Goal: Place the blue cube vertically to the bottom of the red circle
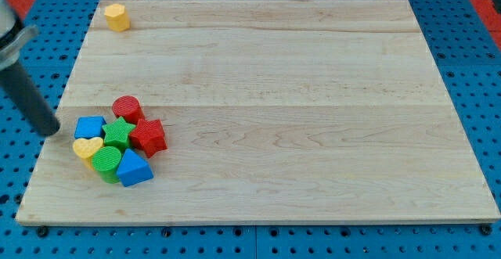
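The blue cube (89,127) lies at the left of a tight cluster near the board's lower left. The red circle (126,108) is a red cylinder just above and to the right of it, at the cluster's top. My tip (52,131) is at the end of the dark rod that comes in from the view's upper left. It rests at the board's left edge, a short way left of the blue cube and apart from it.
The cluster also holds a green star (119,132), a red star (148,136), a yellow heart (86,148), a green cylinder (106,163) and a blue triangular block (134,168). A yellow block (117,16) sits alone at the wooden board's (274,95) upper left.
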